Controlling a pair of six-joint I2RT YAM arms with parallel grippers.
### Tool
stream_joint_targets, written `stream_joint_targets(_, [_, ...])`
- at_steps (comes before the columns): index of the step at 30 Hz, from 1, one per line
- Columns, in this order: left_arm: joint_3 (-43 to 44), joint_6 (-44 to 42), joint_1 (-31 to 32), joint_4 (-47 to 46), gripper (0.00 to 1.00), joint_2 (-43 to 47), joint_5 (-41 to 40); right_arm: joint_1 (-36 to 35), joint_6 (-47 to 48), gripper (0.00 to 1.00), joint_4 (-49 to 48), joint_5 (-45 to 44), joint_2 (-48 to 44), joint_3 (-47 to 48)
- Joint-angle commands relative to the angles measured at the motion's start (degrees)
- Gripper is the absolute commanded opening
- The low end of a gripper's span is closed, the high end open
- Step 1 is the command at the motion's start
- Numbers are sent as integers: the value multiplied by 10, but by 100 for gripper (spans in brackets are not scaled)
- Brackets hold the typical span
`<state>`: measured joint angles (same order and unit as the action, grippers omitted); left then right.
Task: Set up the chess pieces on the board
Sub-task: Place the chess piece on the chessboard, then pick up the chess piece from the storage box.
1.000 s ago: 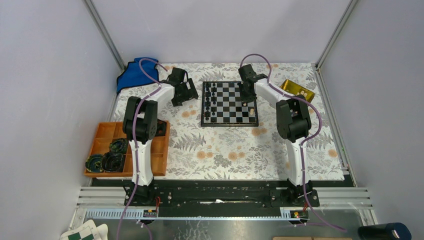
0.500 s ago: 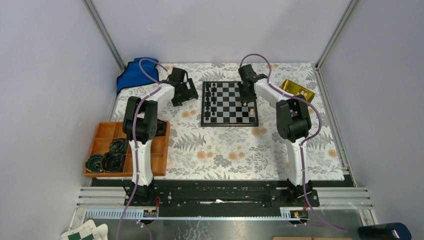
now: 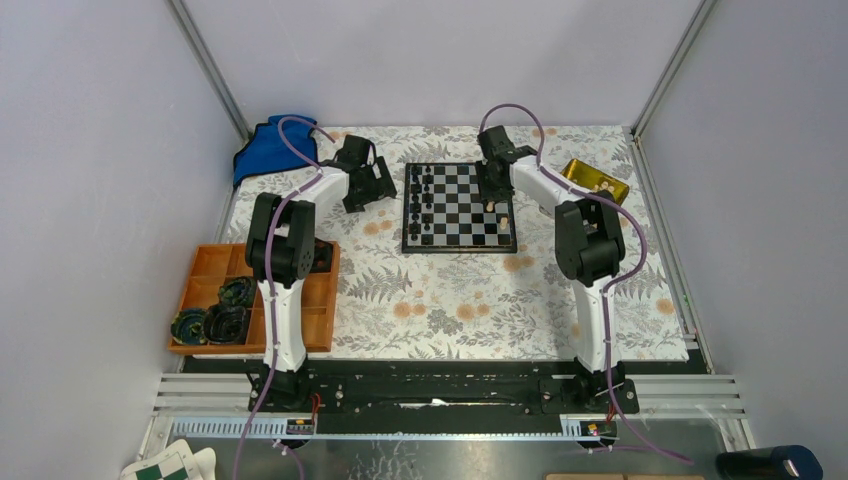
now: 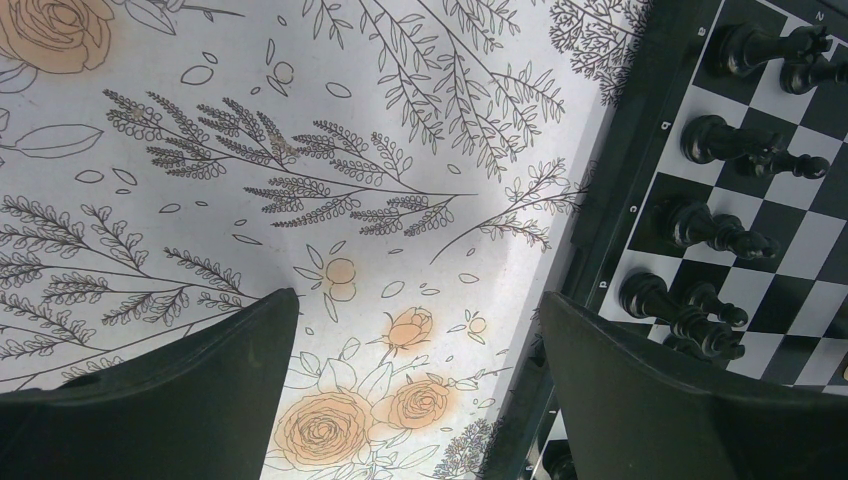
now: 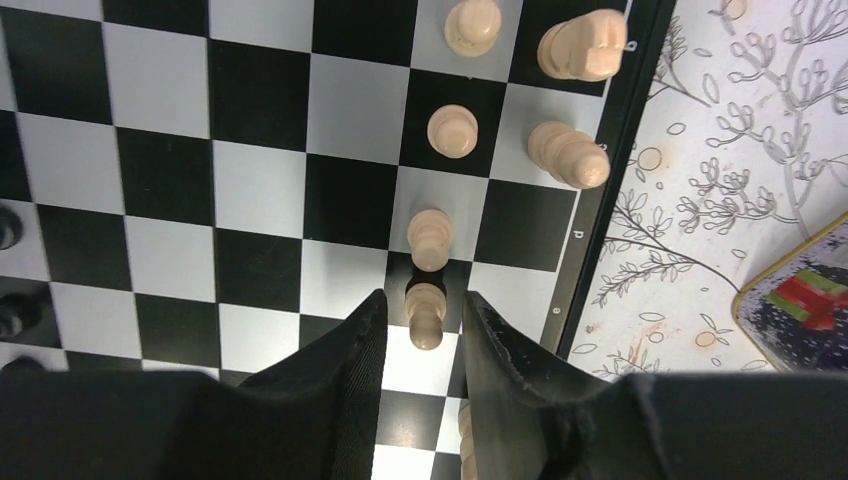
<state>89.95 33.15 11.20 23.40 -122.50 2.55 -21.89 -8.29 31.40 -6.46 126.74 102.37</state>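
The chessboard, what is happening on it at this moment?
The right gripper stands over the board, its fingers either side of a pale pawn with a gap on each side, near other pale pieces along the right edge. Black pieces line the left edge. The left gripper hangs open over the cloth, holding nothing.

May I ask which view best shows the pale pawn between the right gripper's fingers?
Right wrist: the pale pawn is close and sharp. From the top it is indistinct; left wrist shows only black pieces.
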Motion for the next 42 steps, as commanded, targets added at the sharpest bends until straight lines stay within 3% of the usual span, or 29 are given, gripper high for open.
stream_joint_targets(1, [-14,0,1,16,99,2,-2,-5,11,41,-8,-9,-83,12])
stream_joint_targets(7, [-10,-1,2,17,99,4,-3,-2,18,61,-42,-80,-157,1])
stream_joint_targets(10, [-10,-1,2,17,99,4,-4,18,2,65,-80,-92,-195,-22])
stream_joint_targets(20, [-4,0,0,20,99,1,-1,140,-101,56,-71,-58,-200,-21])
stream_joint_targets(30, [-5,0,-3,19,99,-5,2,239,-129,49,-16,-78,-158,-44])
stream_joint_targets(42, [-7,-1,-7,20,99,-9,2,279,-137,45,-15,-81,-114,-78])
